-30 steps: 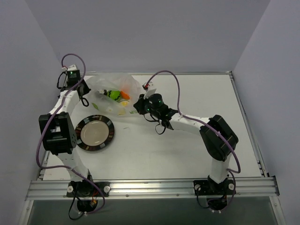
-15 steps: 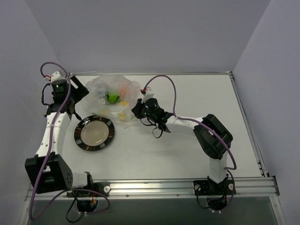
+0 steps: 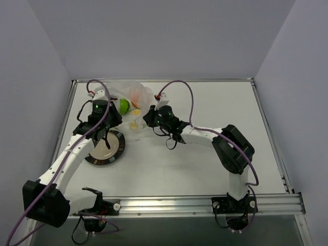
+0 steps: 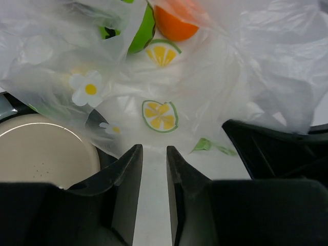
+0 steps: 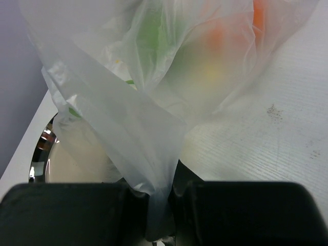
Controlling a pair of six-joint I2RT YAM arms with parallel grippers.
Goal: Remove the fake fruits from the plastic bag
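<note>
The plastic bag [image 3: 137, 93] lies toward the table's [image 3: 205, 164] far-left corner, between both hands. The right hand [image 5: 159, 205] pinches a fold of its film. The left hand [image 4: 152, 154], narrowly parted and gripping nothing clearly, faces its near edge, with the green fruit [image 4: 141, 31] and orange fruit [image 4: 174, 23] straight beyond.

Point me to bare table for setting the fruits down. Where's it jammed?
Free: the table right of the right arm, out to the right rail. Also free is the near middle between the left arm and the right arm, down to the front rail. Crowded: far left, where the plastic bag, plate, left tool and right tool meet.
</note>
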